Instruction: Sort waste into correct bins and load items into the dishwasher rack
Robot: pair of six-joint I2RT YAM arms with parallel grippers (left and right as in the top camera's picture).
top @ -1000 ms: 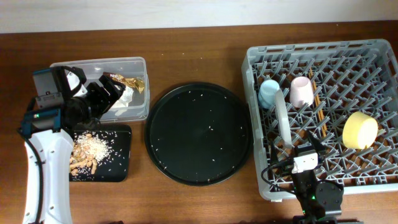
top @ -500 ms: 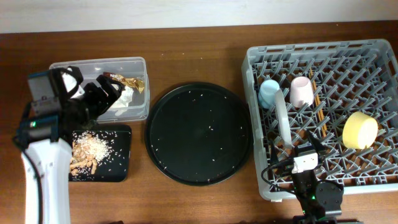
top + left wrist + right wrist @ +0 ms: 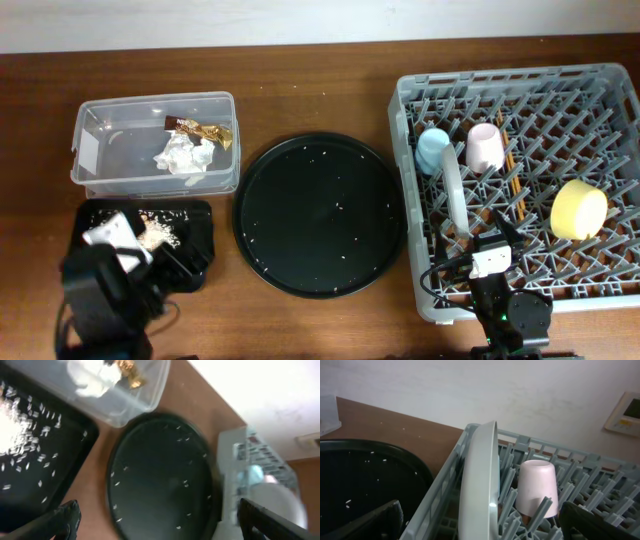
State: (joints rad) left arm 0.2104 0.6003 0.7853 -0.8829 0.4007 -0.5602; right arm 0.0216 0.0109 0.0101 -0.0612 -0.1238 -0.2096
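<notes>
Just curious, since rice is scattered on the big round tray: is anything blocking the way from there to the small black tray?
Nothing stands between the round tray and the shallow black tray, only a bare strip of table. However, the left arm hangs over much of that tray's near end.

Tissue (image 3: pixel 184 155) and wrapper (image 3: pixel 205 131) lie in clear tub (image 3: pixel 155 99); plate (image 3: pixel 455 195) stands edgewise in rack (image 3: pixel 510 73).

Round black tray (image 3: pixel 320 215) on wooden table (image 3: pixel 320 90); white wall (image 3: pixel 300 18) behind.
</notes>
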